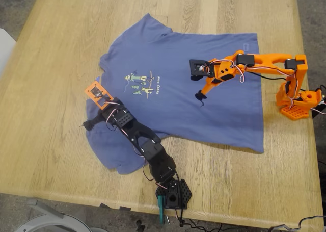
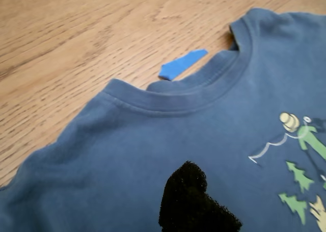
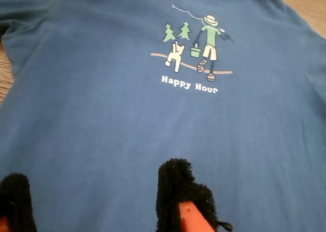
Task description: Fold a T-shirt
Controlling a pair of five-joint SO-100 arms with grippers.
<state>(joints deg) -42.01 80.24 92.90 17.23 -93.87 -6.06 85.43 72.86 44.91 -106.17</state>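
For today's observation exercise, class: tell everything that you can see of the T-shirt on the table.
The T-shirt is slate-blue, short-sleeved, of soft cotton-like knit with a ribbed collar. It lies spread flat and unfolded, print up, on the wooden table, slightly rumpled at one sleeve. The chest shows a small green-and-yellow cartoon figure with trees and the words "Happy Hour". My second gripper hovers open above its lower front; my first gripper is near the collar.

T-shirt (image 1: 204, 109) slate blue, green/yellow/white cartoon print (image 3: 196, 43), white text. Scrap (image 2: 182, 64) bright blue. Table (image 1: 51, 114) light wood grain.
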